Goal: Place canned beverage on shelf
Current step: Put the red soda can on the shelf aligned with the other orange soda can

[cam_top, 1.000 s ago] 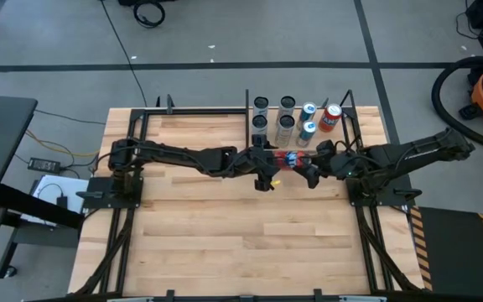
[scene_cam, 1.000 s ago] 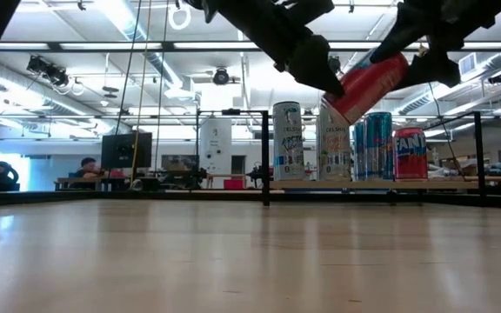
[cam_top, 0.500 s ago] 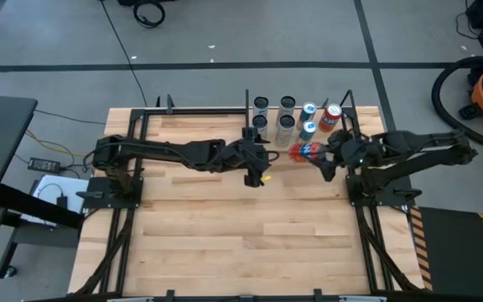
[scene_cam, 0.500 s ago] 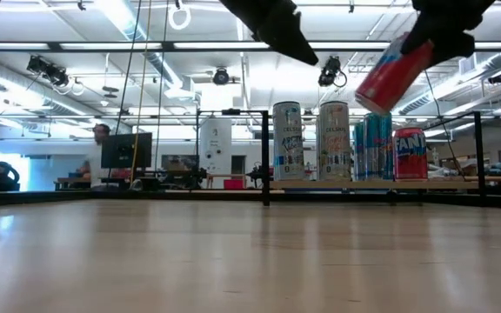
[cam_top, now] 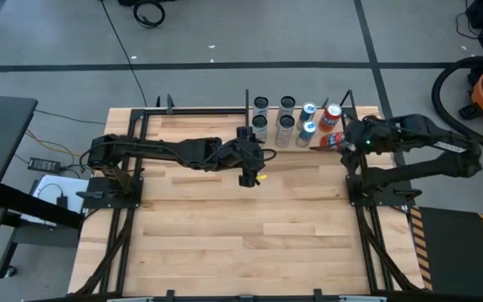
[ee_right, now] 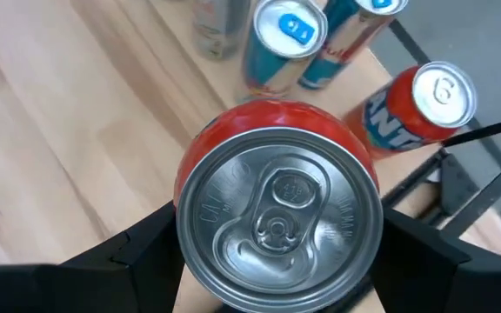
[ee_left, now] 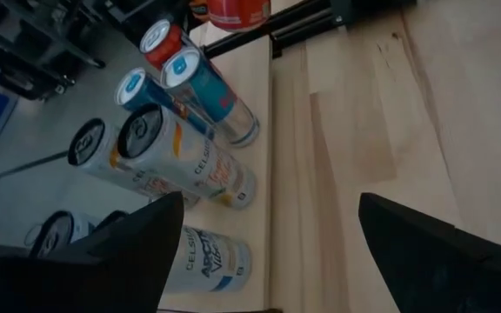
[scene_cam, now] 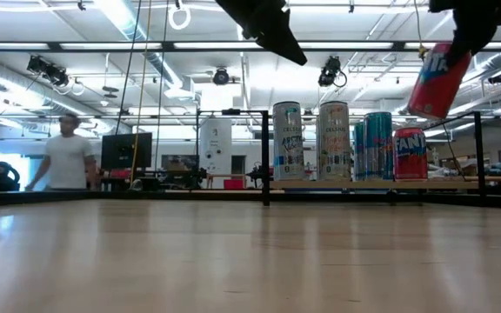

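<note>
Right wrist view: red can held over the shelf's near edge

Right wrist view looks straight down the lid of the red can (ee_right: 278, 207), which sits clamped between the right gripper (ee_right: 277, 261) fingers. Beyond the can stand two blue cans (ee_right: 285, 39) and an orange Fanta can (ee_right: 424, 109) on the pale shelf (ee_right: 146, 130). In the low view the red can (scene_cam: 437, 80) hangs in the air, slightly tilted, above and just beside the Fanta can (scene_cam: 410, 153), well clear of the shelf board (scene_cam: 381, 183).

From above, the right gripper (cam_top: 348, 138) carries its can (cam_top: 332, 140) at the shelf's (cam_top: 268, 149) right front corner, next to the row already placed there. The left gripper (cam_top: 249, 164) waits over the tabletop (cam_top: 225, 218) just before the shelf with its fingers spread wide and nothing between them.

By my judgement the step in hand is the carry to the shelf, not yet the set-down. The next move calls for righting the can, finding a free spot beside the Fanta can without knocking it, then lowering until the base rests flat before letting go.
</note>
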